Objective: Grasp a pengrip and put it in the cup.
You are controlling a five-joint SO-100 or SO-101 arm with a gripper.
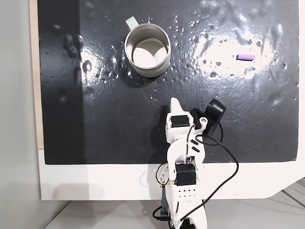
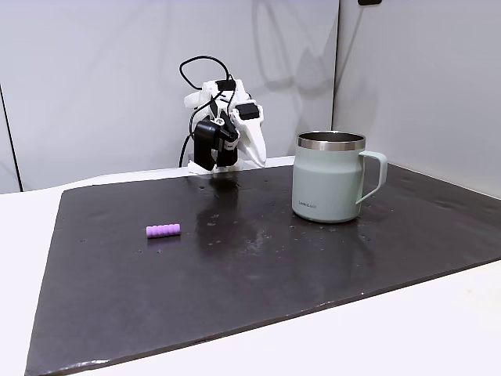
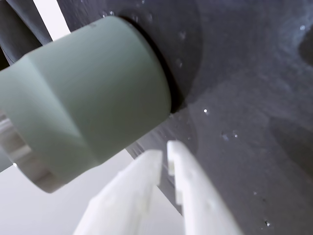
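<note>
The gripper [image 3: 164, 149] hangs with jaws nearly closed and empty, pointing toward the mug [image 1: 147, 50]. The pengrip [image 1: 245, 57] lies well off to the jaws' right in the top-down fixed view. Swinging across, closed jaws could knock it rolling over the wet mat [image 1: 109, 124].

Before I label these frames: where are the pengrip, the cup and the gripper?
pengrip [image 1: 246, 57]: a fixed view, middle of its ribbed side.
cup [image 2: 327, 185]: a fixed view, pale green side wall.
gripper [image 3: 164, 148]: wrist view, between the two white fingertips.
</note>
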